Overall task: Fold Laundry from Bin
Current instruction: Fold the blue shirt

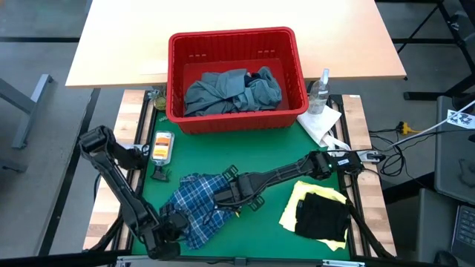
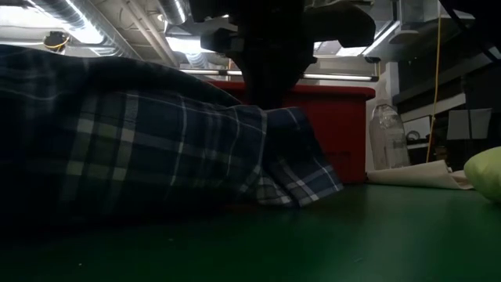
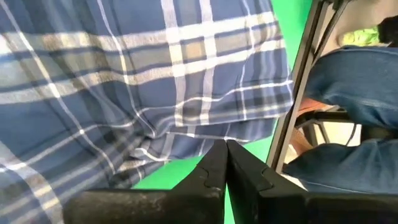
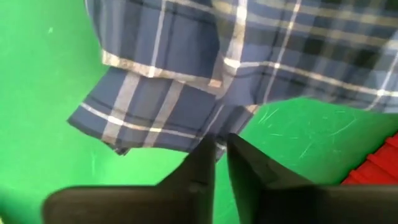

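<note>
The shirt (image 1: 194, 208) is plaid — dark and mid blue crossed with white and pale tan lines. It lies on a bright green mat (image 1: 260, 152). The bin (image 1: 236, 44) is red, holding grey-blue clothes (image 1: 226, 90). A yellow garment (image 1: 297, 204) carries a black one (image 1: 323, 215). The table (image 1: 223, 22) behind is pale wood — the paper towel (image 1: 320, 122) white. Both arms are black.

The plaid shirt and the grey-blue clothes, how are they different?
The plaid shirt lies on the green mat; the grey-blue clothes sit in the red bin. The shirt is blue and white checks; the grey-blue clothes are plain. Both claws are at the shirt, none at the bin. Both are rumpled, not folded.
</note>
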Robot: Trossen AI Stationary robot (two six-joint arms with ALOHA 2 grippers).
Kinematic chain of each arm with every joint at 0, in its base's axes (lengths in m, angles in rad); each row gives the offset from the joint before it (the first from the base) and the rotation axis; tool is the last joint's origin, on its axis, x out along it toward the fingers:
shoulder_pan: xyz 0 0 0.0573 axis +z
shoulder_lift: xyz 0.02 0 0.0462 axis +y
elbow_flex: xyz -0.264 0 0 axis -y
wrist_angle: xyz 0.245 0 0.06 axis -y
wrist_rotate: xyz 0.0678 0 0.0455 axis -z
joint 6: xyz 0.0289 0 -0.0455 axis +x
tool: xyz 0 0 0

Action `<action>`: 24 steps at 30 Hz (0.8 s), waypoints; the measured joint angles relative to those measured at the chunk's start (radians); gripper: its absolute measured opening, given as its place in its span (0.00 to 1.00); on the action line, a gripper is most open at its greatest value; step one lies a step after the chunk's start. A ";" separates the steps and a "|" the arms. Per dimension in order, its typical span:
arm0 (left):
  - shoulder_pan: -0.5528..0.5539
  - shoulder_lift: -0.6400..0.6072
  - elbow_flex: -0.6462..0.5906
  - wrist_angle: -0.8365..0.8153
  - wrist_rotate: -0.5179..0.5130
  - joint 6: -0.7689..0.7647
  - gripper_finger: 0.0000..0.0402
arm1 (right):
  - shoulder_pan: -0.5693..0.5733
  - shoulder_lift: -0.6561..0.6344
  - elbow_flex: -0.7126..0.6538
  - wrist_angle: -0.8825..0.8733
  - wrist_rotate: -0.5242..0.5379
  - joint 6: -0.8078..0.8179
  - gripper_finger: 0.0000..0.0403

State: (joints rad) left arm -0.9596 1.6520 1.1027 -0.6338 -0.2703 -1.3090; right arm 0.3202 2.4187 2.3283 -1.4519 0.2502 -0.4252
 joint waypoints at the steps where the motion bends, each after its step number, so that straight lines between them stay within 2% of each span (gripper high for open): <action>1: 0.001 -0.004 0.000 0.000 -0.002 0.000 0.01 | 0.000 0.000 0.000 -0.002 0.000 0.000 0.14; 5: 0.004 -0.010 0.000 0.001 -0.008 0.000 0.01 | 0.000 0.000 0.002 -0.021 -0.002 0.000 0.27; 8: 0.009 -0.015 0.000 0.014 -0.013 0.005 0.00 | 0.000 0.000 0.022 -0.091 -0.043 0.006 0.34; 13: 0.021 -0.040 0.000 0.025 -0.041 0.009 0.00 | 0.011 -0.011 0.026 -0.118 -0.204 0.129 0.36; 15: 0.025 -0.053 0.000 0.024 -0.061 0.010 0.00 | 0.029 -0.013 0.026 -0.112 -0.229 0.132 0.36; 18: 0.026 -0.069 0.000 0.022 -0.102 0.030 0.00 | 0.076 -0.013 0.026 -0.112 -0.193 0.130 0.36; 24: 0.026 -0.072 0.000 0.021 -0.136 0.047 0.00 | 0.156 -0.013 0.026 -0.074 0.008 0.130 0.37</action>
State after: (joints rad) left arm -0.9335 1.5803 1.1030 -0.6129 -0.4066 -1.2617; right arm 0.4765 2.4058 2.3547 -1.5254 0.2584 -0.2956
